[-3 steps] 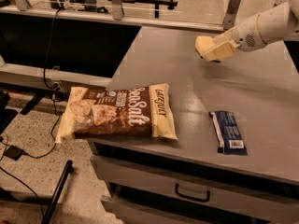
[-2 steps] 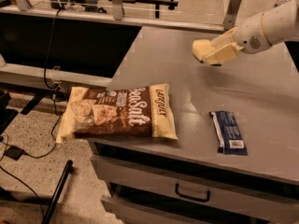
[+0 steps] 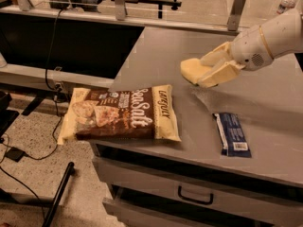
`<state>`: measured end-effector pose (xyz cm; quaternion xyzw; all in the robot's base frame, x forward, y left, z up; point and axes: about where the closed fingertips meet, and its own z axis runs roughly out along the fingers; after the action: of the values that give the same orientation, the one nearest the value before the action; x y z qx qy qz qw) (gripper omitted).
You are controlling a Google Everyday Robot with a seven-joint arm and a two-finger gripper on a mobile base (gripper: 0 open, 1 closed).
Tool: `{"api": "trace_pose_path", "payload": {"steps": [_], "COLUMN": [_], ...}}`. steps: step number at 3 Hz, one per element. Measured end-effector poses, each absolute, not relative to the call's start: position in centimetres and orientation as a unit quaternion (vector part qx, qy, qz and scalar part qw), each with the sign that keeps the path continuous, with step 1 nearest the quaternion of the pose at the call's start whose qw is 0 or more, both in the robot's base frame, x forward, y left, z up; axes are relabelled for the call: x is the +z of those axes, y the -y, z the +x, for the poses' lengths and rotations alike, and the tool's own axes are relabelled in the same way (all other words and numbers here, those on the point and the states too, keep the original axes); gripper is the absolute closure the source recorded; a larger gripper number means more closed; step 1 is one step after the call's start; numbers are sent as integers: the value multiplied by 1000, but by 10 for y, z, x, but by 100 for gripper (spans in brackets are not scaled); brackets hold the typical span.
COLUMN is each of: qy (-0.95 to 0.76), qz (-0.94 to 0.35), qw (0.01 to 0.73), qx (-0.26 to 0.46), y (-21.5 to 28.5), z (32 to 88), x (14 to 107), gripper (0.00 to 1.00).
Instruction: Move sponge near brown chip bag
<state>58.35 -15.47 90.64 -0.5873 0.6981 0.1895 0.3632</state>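
The pale yellow sponge [image 3: 191,70] is held between the cream fingers of my gripper [image 3: 204,70], above the grey table, right of and a little beyond the brown chip bag. The gripper is shut on the sponge; its white arm reaches in from the upper right. The brown chip bag [image 3: 120,113] with "Sea Salt" lettering lies flat at the table's front left corner, partly hanging over the left edge. The sponge is apart from the bag, roughly a hand's width from its upper right corner.
A small dark blue wrapped bar [image 3: 232,134] lies on the grey table [image 3: 265,108] to the right of the bag, near the front edge. Drawers with a handle [image 3: 195,196] sit below the tabletop. A lower black counter [image 3: 71,37] and cables are at left.
The gripper with the sponge has moved left and slightly toward the front, closer to the chip bag. The bag and the blue bar have not moved.
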Motion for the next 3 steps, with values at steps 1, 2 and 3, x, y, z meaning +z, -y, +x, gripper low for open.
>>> {"api": "trace_pose_path", "payload": {"steps": [1,2,3], "qy": [-662,-626,-611], "qz": [-625,-645,-643], "qw": [351,359,376], "qx": [218,251,267], "y": [132,110,99], "z": [550,523,515], "x": [903,906,913], "gripper": [100,100,100]}}
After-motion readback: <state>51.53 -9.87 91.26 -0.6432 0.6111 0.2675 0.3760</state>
